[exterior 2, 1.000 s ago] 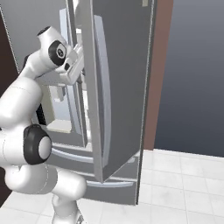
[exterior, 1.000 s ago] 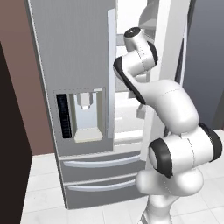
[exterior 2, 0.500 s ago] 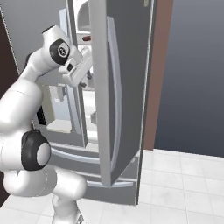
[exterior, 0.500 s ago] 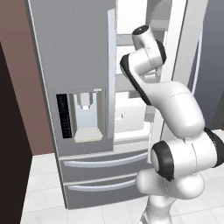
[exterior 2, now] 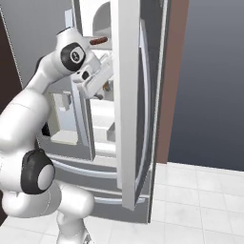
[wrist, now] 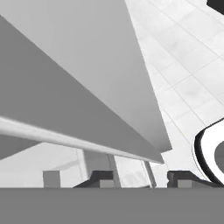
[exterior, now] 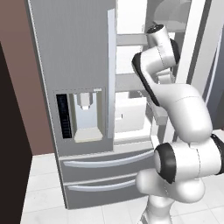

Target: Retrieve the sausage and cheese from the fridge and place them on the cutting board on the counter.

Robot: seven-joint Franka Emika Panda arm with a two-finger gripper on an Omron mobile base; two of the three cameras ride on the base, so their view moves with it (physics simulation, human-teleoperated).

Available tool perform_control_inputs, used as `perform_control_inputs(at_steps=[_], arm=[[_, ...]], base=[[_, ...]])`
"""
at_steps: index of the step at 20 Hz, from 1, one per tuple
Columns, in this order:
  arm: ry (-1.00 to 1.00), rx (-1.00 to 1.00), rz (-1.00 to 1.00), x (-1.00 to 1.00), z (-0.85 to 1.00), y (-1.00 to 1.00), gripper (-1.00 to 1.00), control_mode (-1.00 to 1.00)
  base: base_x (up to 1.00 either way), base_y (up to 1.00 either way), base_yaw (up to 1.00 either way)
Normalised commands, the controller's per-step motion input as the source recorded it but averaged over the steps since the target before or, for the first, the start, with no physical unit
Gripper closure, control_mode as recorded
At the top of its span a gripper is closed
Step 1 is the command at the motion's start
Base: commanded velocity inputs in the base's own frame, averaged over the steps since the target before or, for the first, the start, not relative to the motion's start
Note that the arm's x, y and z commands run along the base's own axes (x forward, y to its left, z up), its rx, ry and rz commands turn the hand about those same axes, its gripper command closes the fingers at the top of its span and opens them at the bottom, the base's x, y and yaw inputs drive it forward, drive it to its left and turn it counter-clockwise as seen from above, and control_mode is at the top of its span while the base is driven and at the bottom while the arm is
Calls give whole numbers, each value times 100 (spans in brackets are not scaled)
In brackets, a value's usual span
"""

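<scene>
Left base view: fridge [exterior: 78,87] with its left door closed, water dispenser [exterior: 85,116] on the face, two drawers below; right door swung out, white interior with shelves open to the room; the arm climbs from lower right and bends in toward the upper shelves, the hand itself hidden behind the forearm. Right base view: the open door [exterior 2: 131,95] stands edge-on in the foreground; the gripper [exterior 2: 106,71] reaches in just left of that edge at upper-shelf height; the sausage [exterior 2: 97,41] lies on a shelf above and a little left of the hand, long axis roughly level, running across the shelf; the coming move looks to be on to the right, pushing the door further open, and the later reach with the fingers turned across that axis; a small dark item sits just under the hand, too small to name; cheese not made out. Hand view: fingertips [wrist: 101,178] low in the frame, set a modest gap apart with nothing between them; the camera looks down a grey door panel [wrist: 65,65] to the tiled floor [wrist: 188,65], not at the shelf; only the right base view gives the sausage against the hand.
</scene>
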Motion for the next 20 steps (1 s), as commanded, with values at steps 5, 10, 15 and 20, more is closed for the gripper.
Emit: perform_control_inputs(at_steps=[5,10,15,20], arm=[[7,0,-7,0,-16,-100,-100,-100],[7,0,-6,7,-12,-100,-100,-100],[4,0,-3,-2,-5,-85,-100,-100],[0,0,0,-70,3,24,-100,-100]], base=[[0,0,0],[0,0,0],[0,0,0],[0,0,0]])
